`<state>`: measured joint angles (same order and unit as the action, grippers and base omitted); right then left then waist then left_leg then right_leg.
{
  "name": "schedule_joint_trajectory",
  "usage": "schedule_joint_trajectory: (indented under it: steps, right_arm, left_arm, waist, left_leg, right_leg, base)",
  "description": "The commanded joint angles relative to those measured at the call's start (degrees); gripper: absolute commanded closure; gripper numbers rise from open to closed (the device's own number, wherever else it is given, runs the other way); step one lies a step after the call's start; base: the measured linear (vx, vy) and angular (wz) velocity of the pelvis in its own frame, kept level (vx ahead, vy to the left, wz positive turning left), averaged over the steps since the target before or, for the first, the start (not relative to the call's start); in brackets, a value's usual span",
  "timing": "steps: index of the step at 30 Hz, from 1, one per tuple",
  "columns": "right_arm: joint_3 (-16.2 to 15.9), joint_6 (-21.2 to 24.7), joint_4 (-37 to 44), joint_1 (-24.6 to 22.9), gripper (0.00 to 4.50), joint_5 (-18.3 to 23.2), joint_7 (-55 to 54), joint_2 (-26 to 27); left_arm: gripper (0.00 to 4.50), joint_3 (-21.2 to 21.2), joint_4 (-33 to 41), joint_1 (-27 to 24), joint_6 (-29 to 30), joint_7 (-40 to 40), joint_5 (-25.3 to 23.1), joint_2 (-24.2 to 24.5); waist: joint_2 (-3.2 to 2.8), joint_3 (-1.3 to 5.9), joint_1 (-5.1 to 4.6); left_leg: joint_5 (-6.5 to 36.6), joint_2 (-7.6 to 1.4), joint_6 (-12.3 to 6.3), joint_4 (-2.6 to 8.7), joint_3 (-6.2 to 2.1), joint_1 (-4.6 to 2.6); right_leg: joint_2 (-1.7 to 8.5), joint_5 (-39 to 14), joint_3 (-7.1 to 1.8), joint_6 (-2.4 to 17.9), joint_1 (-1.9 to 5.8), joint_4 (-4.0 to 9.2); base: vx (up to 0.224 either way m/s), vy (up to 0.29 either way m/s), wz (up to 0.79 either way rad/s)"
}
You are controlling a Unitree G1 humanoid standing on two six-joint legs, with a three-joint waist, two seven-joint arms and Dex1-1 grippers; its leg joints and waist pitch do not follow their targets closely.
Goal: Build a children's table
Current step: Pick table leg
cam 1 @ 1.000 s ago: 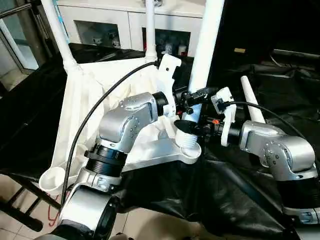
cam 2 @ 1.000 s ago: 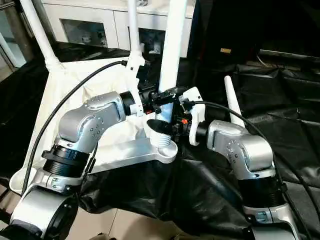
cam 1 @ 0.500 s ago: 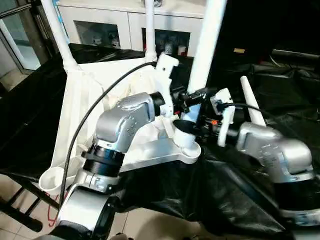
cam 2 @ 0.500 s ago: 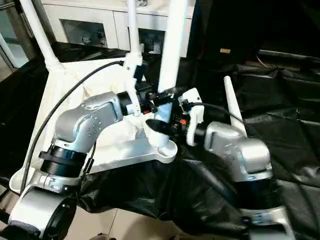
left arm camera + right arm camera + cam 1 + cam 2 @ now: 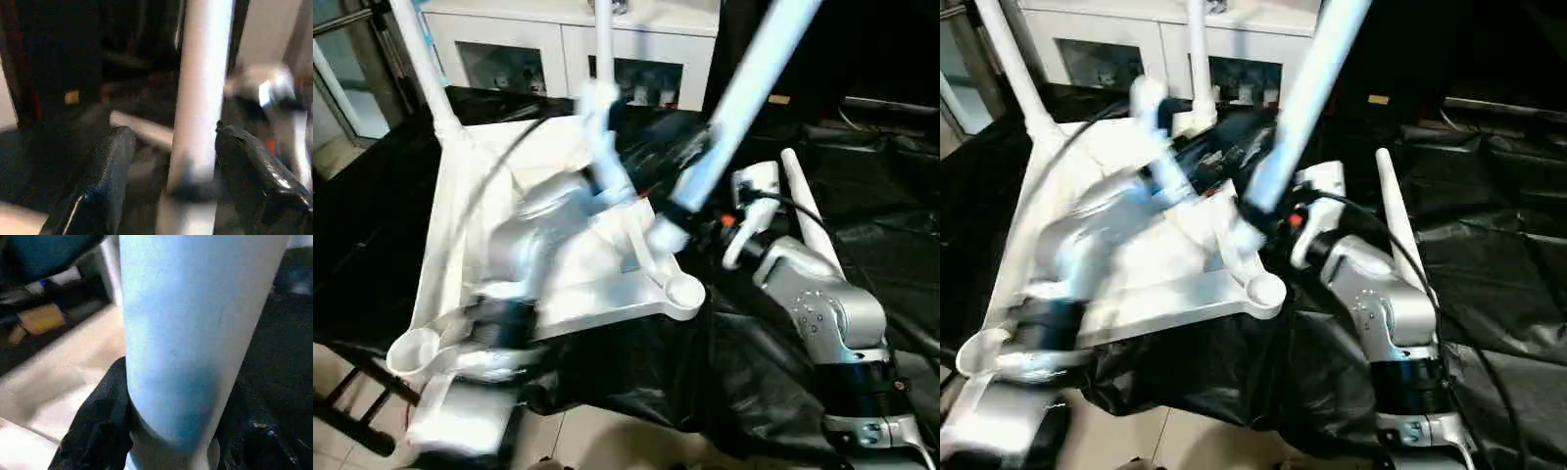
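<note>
Tabletop [image 5: 489,196] upturned beside cabinet [image 5: 568,44]; right end effector [image 5: 171,431] grips tilted leg [image 5: 744,88], left end effector [image 5: 168,161] wide

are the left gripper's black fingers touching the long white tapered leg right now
Apart. In the left wrist view the long white tapered leg stands between the left gripper's two black fingers, with dark gaps showing on both sides of it.

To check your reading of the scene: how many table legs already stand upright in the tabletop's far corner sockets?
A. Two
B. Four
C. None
A: two legs rise from the tabletop's far corners, a third leg sits tilted in the right gripper, and a fourth leg lies on the black cover.
</note>
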<state>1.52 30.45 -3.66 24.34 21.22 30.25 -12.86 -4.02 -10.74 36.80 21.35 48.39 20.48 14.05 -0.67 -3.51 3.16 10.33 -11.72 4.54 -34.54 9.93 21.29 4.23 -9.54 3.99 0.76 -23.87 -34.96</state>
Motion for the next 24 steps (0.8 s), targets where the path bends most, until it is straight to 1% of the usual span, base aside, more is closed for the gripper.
schedule_joint_trajectory:
  steps: [1, 2, 3, 4, 5, 6, 7, 8, 9, 10, 11, 12, 13, 14, 16, 17, 18, 19, 20, 21, 22, 24]
  right_arm:
    - [-0.6, -1.1, -0.4, -0.4, 2.61, -1.7, -1.0, -0.4]
    - [-0.6, -1.5, -0.5, -0.6, 2.61, -2.0, -1.2, -0.5]
    - [-0.7, -1.5, -0.5, -0.8, 2.61, -2.1, -1.1, -0.6]
    - [-0.7, -1.5, -0.5, -0.8, 2.61, -2.1, -1.1, -0.6]
    - [-1.4, -1.7, -0.1, -1.4, 2.61, -2.4, -1.0, -0.7]
    - [-2.0, -1.8, 0.3, -1.9, 2.61, -2.7, -1.0, -0.7]
    - [-2.0, -1.8, 0.3, -1.9, 2.61, -2.7, -1.0, -0.7]
    - [-2.4, -1.8, 0.5, -2.1, 2.61, -2.9, -1.1, -0.7]
    - [-2.4, -1.8, 0.5, -2.1, 2.61, -2.9, -1.1, -0.7]
    - [-2.8, -1.9, 0.6, -2.4, 2.61, -3.5, -1.4, -0.6]
    - [-3.1, -1.9, 0.5, -2.5, 2.61, -3.7, -1.5, -0.5]
    - [-3.6, -2.0, 0.6, -2.9, 2.61, -4.4, -1.9, -0.1]
    - [-3.7, -2.0, 0.6, -3.0, 2.61, -4.6, -2.0, -0.1]
    - [-4.1, -2.2, 0.6, -3.1, 2.61, -5.0, -2.1, 0.0]
    - [-4.1, -2.3, 0.5, -3.2, 2.61, -5.1, -2.2, 0.0]
    - [-4.4, -2.5, 0.5, -3.3, 2.61, -4.9, -2.3, 0.0]
    - [-4.5, -2.4, 0.6, -3.4, 2.61, -4.9, -2.3, -0.1]
    - [-4.5, -2.4, 0.6, -3.5, 2.61, -4.9, -2.3, 0.0]
    - [-4.6, -2.4, 0.7, -3.5, 2.61, -5.1, -2.3, 0.0]
    - [-4.6, -2.4, 0.7, -3.6, 2.61, -5.2, -2.2, 0.0]
    - [-4.6, -2.4, 0.7, -3.6, 2.61, -5.3, -2.2, 0.0]
    - [-4.6, -2.4, 0.7, -3.7, 2.61, -5.4, -2.2, 0.0]
  left_arm:
    - [1.44, -4.2, 1.5, -1.7, -1.2, 4.8, -3.5, 3.1]
    - [1.44, -6.4, 1.6, -2.8, -1.8, 6.4, -5.1, 5.1]
    - [1.44, -7.3, 1.6, -3.2, -2.3, 6.9, -5.9, 5.8]
    - [1.44, -7.3, 1.6, -3.2, -2.3, 6.9, -5.9, 5.8]
    - [1.44, -10.8, 1.2, -4.9, -3.5, 8.6, -8.4, 8.3]
    - [1.44, -13.1, 0.9, -6.0, -3.6, 9.1, -10.1, 9.6]
    - [1.44, -13.1, 0.9, -6.0, -3.6, 9.1, -10.1, 9.6]
    - [1.44, -13.9, 0.7, -6.4, -3.2, 8.8, -10.8, 10.0]
    - [1.44, -13.9, 0.7, -6.4, -3.2, 8.8, -10.8, 10.0]
    - [1.44, -14.8, 0.3, -7.0, -2.4, 7.9, -12.0, 10.0]
    - [1.62, -15.3, 0.0, -7.3, -1.8, 7.5, -12.5, 9.9]
    - [1.62, -16.9, -0.2, -8.2, 0.1, 6.8, -13.8, 9.9]
    - [1.73, -17.3, -0.2, -8.4, 0.6, 6.7, -14.1, 9.9]
    - [1.8, -18.3, -0.6, -8.8, 1.4, 6.4, -15.6, 10.1]
    - [1.91, -18.6, -1.0, -8.8, 1.3, 6.0, -16.3, 10.0]
    - [2.12, -19.1, -2.1, -8.7, 1.7, 4.9, -17.1, 9.9]
    - [2.12, -19.2, -2.4, -8.6, 2.0, 4.6, -17.4, 10.0]
    - [2.2, -19.4, -2.4, -8.6, 2.4, 4.6, -17.4, 10.1]
    - [2.35, -19.5, -2.4, -8.7, 2.7, 4.6, -17.5, 10.1]
    - [2.35, -19.5, -2.4, -8.8, 2.6, 4.6, -17.7, 10.1]
    - [2.58, -19.5, -2.5, -8.9, 2.5, 4.7, -17.8, 10.1]
    - [2.73, -19.5, -2.6, -9.0, 2.4, 4.6, -18.1, 10.0]
  waist:
    - [0.4, 4.58, -0.06]
    - [0.14, 4.52, -0.14]
    - [0.24, 4.44, -0.19]
    - [0.21, 4.38, -0.18]
    - [0.2, 4.34, 0.05]
    - [0.13, 4.22, -0.08]
    - [0.15, 4.15, -0.13]
    - [0.14, 4.17, -0.21]
    - [0.16, 4.14, -0.18]
    - [0.17, 4.17, -0.16]
    - [0.19, 4.1, -0.19]
    - [0.08, 4.04, -0.24]
    - [0.13, 4.03, -0.3]
    - [0.1, 3.99, -0.33]
    - [0.16, 4.06, -0.38]
    - [0.13, 4.03, -0.43]
    - [-0.03, 4.07, -0.46]
    - [0.04, 4.11, -0.49]
    - [0.04, 4.02, -0.53]
    - [0.08, 4.04, -0.57]
    - [0.06, 4.06, -0.59]
    - [0.08, 4.09, -0.7]
  left_leg:
    - [7.0, -0.67, -1.02, 3.77, -0.03, -0.35]
    - [7.3, -0.76, -0.75, 3.88, -0.03, -0.47]
    - [7.7, -0.72, -0.67, 3.88, 0.03, -0.44]
    - [8.2, -0.76, -0.51, 3.95, 0.05, -0.49]
    - [9.1, -0.87, -0.47, 3.96, 0.1, -0.75]
    - [9.6, -0.84, -0.24, 4.1, 0.04, -0.53]
    - [10.1, -0.83, -0.1, 4.12, 0.1, -0.6]
    - [10.5, -0.82, 0.28, 4.11, 0.1, -0.66]
    - [10.6, -0.79, 0.45, 4.1, 0.13, -0.61]
    - [10.6, -0.79, 0.54, 4.07, 0.13, -0.65]
    - [10.8, -0.77, 0.59, 4.1, 0.14, -0.65]
    - [11.4, -0.74, 0.73, 4.11, 0.13, -0.65]
    - [11.6, -0.76, 0.78, 4.15, 0.1, -0.68]
    - [12.1, -0.74, 0.82, 4.17, 0.07, -0.73]
    - [12.1, -0.66, 0.72, 4.12, 0.03, -0.62]
    - [12.0, -0.69, 0.73, 4.18, 0.0, -0.58]
    - [12.2, -0.63, 0.76, 4.15, -0.02, -0.65]
    - [12.2, -0.66, 0.72, 4.17, -0.07, -0.62]
    - [12.5, -0.66, 0.69, 4.17, -0.04, -0.63]
    - [12.6, -0.62, 0.62, 4.13, -0.04, -0.62]
    - [12.5, -0.63, 0.58, 4.14, -0.07, -0.58]
    - [12.2, -0.64, 0.41, 4.12, -0.09, -0.53]
  right_leg:
    - [2.69, -11.9, -2.44, 8.4, 3.74, 3.93]
    - [2.69, -11.8, -2.47, 8.8, 3.6, 3.76]
    - [2.7, -12.2, -2.48, 8.8, 3.58, 3.87]
    - [2.72, -12.6, -2.51, 8.8, 3.59, 3.89]
    - [2.82, -13.1, -2.6, 9.1, 3.39, 4.09]
    - [2.82, -14.0, -2.63, 8.8, 3.51, 3.95]
    - [2.79, -14.6, -2.65, 8.6, 3.42, 4.11]
    - [2.84, -15.4, -2.68, 8.4, 3.46, 4.16]
    - [2.9, -15.8, -2.72, 8.4, 3.45, 4.23]
    - [2.87, -15.9, -2.71, 8.4, 3.43, 4.23]
    - [2.84, -16.4, -2.73, 8.3, 3.37, 4.28]
    - [2.85, -17.4, -2.69, 8.1, 3.34, 4.4]
    - [2.83, -17.8, -2.67, 7.9, 3.32, 4.43]
    - [2.88, -18.9, -2.66, 7.6, 3.26, 4.57]
    - [2.86, -19.4, -2.67, 7.2, 3.32, 4.7]
    - [2.78, -19.2, -2.65, 7.1, 3.27, 4.69]
    - [2.76, -19.1, -2.61, 7.1, 3.24, 4.71]
    - [2.79, -18.8, -2.61, 7.2, 3.32, 4.69]
    - [2.77, -19.0, -2.58, 7.4, 3.23, 4.75]
    - [2.85, -19.4, -2.59, 7.5, 3.25, 4.78]
    - [2.85, -19.4, -2.58, 7.5, 3.3, 4.77]
    - [2.81, -18.7, -2.57, 7.8, 3.3, 4.67]
  base:
    - [0.0, 0.0, 0.0]
    - [0.0, 0.0, 0.0]
    - [0.0, 0.0, 0.0]
    - [0.0, 0.0, 0.0]
    - [0.0, 0.0, 0.0]
    - [0.0, 0.0, 0.0]
    - [0.0, 0.0, 0.0]
    - [0.0, 0.0, 0.0]
    - [0.0, 0.0, 0.0]
    - [0.0, 0.0, 0.0]
    - [0.0, 0.0, 0.0]
    - [0.0, 0.0, 0.0]
    - [0.0, 0.0, 0.0]
    - [0.0, 0.0, 0.0]
    - [0.0, 0.0, 0.0]
    - [0.0, 0.0, 0.0]
    - [0.0, 0.0, 0.0]
    - [0.0, 0.0, 0.0]
    - [0.0, 0.0, 0.0]
    - [0.0, 0.0, 0.0]
    - [0.0, 0.0, 0.0]
    - [0.0, 0.0, 0.0]
